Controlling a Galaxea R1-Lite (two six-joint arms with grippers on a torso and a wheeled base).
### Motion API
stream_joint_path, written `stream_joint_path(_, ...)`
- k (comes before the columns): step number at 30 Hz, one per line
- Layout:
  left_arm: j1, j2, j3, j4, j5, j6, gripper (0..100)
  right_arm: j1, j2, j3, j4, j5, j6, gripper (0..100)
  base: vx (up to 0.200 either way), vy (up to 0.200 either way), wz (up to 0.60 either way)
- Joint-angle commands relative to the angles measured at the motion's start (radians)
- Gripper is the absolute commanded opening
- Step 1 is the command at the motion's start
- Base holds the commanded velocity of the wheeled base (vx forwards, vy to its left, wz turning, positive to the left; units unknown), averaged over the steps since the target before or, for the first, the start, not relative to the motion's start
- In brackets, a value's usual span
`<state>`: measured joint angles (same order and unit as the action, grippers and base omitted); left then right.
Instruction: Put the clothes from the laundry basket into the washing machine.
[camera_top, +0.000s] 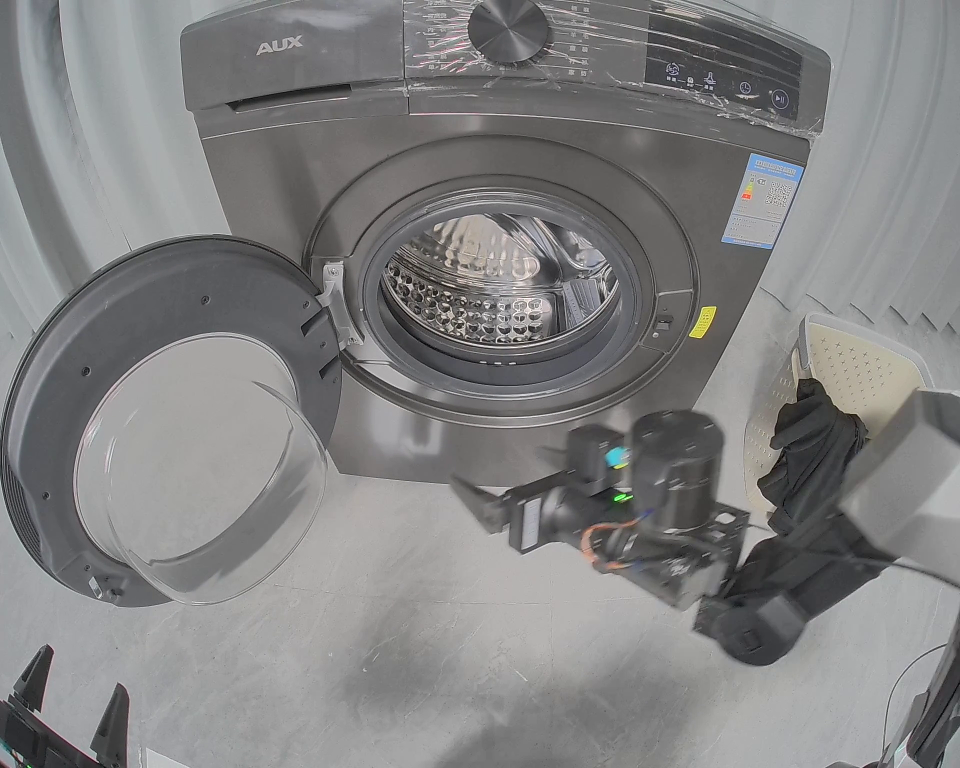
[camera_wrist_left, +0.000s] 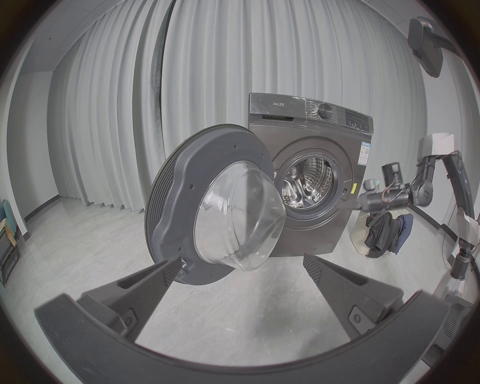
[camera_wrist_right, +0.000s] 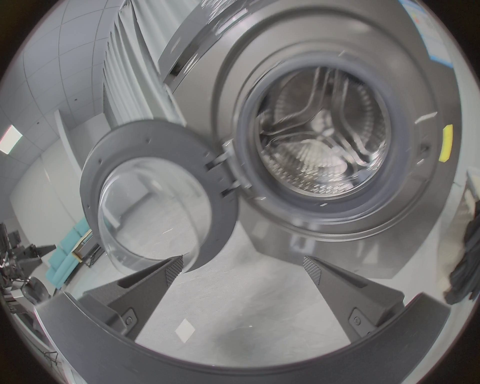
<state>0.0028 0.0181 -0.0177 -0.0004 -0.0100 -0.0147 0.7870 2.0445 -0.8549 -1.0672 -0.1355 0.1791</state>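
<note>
Right gripper (camera_wrist_right: 242, 264) hovers low in front of the grey front-loading washing machine (camera_top: 290, 170), jaws apart, facing the shiny steel drum (camera_top: 480, 290), with the round glass-windowed door (camera_top: 170, 420) swung wide to the left. The dark clothes (camera_top: 815, 440) sit bunched in the white perforated laundry basket (camera_top: 870, 365) on the floor just right of the machine, spilling over its rim. Low on the left, the left gripper (camera_wrist_left: 242, 262) hangs above the floor, jaws apart too.

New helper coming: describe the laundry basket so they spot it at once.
Find the grey washing machine with its door open. On the floor to its right sits the laundry basket. It alone is white and perforated, with dark clothes spilling from it.
</note>
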Motion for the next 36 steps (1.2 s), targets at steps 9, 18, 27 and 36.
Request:
stream_joint_path(9, 0.002, -0.013, 0.018, -0.001, 0.002, -0.001, 100, -0.517, -0.9, 0.728, 0.006, 0.146, -0.15, 100, 0.0, 0.0, 0.0)
stream_joint_path(18, 0.002, -0.013, 0.018, -0.001, 0.002, -0.001, 100, -0.635, -1.132, 0.855, 0.069, 0.14, -0.148, 100, 0.0, 0.0, 0.0)
stream_joint_path(27, 0.002, -0.013, 0.018, -0.001, 0.002, -0.001, 100, -0.697, -1.649, 0.847, 0.592, 0.142, -0.15, 100, 0.0, 0.0, 0.0)
stream_joint_path(36, 0.002, -0.013, 0.018, -0.001, 0.002, -0.001, 100, -0.724, -1.917, 0.855, 0.892, 0.14, -0.15, 100, 0.0, 0.0, 0.0)
